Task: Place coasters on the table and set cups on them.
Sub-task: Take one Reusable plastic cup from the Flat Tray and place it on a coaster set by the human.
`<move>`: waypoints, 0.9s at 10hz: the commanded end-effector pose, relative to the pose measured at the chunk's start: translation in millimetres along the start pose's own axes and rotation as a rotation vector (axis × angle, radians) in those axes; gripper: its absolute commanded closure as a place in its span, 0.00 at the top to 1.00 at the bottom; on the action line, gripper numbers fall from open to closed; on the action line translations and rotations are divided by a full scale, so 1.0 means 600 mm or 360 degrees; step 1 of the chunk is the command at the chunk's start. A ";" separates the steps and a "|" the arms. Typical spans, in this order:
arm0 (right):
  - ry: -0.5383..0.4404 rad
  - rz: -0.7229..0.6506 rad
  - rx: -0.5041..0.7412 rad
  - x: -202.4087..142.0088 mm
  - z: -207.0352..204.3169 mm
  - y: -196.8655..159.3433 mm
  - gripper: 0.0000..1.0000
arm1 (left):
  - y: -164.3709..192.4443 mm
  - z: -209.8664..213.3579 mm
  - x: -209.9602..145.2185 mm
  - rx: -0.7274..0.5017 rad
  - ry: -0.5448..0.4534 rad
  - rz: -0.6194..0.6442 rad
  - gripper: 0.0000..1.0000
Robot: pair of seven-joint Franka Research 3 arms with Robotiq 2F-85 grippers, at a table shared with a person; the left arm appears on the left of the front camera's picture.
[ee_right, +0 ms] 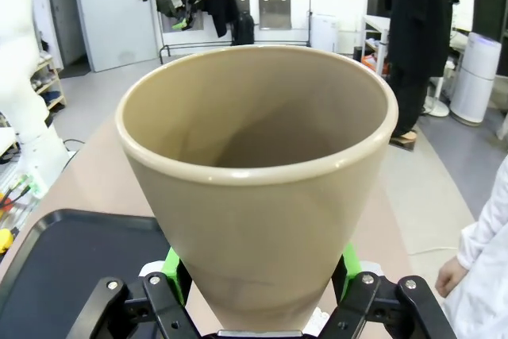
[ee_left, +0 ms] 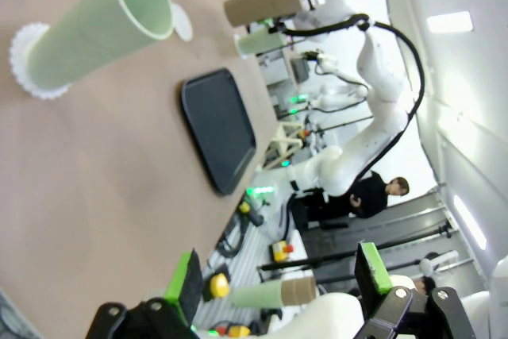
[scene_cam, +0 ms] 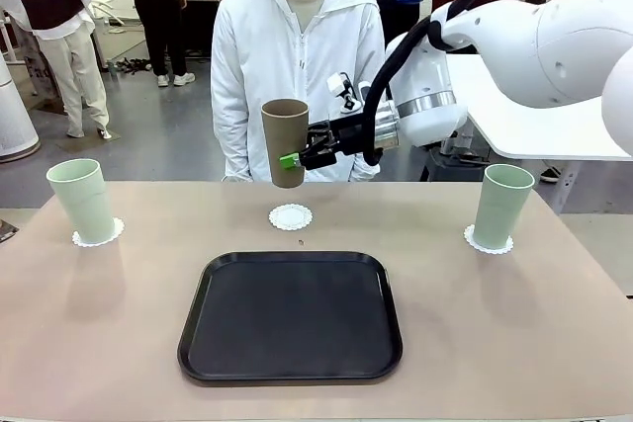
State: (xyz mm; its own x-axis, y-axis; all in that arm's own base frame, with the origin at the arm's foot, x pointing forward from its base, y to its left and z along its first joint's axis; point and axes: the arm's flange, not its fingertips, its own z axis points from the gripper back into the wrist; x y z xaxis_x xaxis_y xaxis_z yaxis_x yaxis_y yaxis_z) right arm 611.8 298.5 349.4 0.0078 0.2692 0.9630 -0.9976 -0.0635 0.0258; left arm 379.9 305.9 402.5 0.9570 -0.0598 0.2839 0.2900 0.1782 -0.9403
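- A busy hall lies behind the beige table point(scene_cam: 514, 323): people stand on the grey floor, and one person in a white jacket point(scene_cam: 297, 56) stands at the far edge, facing across it.
- A black tray point(scene_cam: 290, 315) lies flat in the near middle of the table, with nothing on it.
- Three white scalloped coasters sit in a loose row beyond the tray: the left coaster point(scene_cam: 98, 235), the middle coaster point(scene_cam: 290, 216) and the right coaster point(scene_cam: 489, 240).
- The left mint cup point(scene_cam: 82, 201) stands upright on the left coaster; the right mint cup point(scene_cam: 501, 206) stands upright on the right coaster.
- The middle coaster is bare (a small dark speck lies on the table just in front of it).
- The right gripper point(scene_cam: 294, 158) reaches in from the right and grips the brown cup point(scene_cam: 285, 141) by its lower part, green pads pressed to either side; the right wrist view shows the fingers snug against the cup's wall.
- The brown cup hangs upright in the air, mouth up, above and a little behind the middle coaster, clear of the table.
- In the right wrist view the brown cup's open mouth faces the camera and looks empty inside; a corner of the tray shows at lower left, and the person's hand point(ee_right: 449, 274) at lower right.
- The left gripper point(ee_left: 282, 279) is held off to the table's left side, its fingers spread wide with nothing between them.
- From the left wrist view the left mint cup stands on its coaster, with the tray beyond it and the brown cup farther off in the right gripper.
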 end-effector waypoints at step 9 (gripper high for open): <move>0.0059 -0.0082 0.0206 -0.112 -0.034 -0.069 0.82 | -0.003 0.002 0.000 0.0013 -0.0001 0.0007 1.00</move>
State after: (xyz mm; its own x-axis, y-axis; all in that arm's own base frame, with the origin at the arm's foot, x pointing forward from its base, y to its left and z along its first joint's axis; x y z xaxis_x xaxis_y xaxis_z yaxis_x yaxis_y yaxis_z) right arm 640.1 300.1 275.4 0.0462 0.2907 0.9557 -0.9835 -0.1541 0.0944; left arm 379.9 305.8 402.5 0.9570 -0.0598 0.2838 0.2900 0.1781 -0.9403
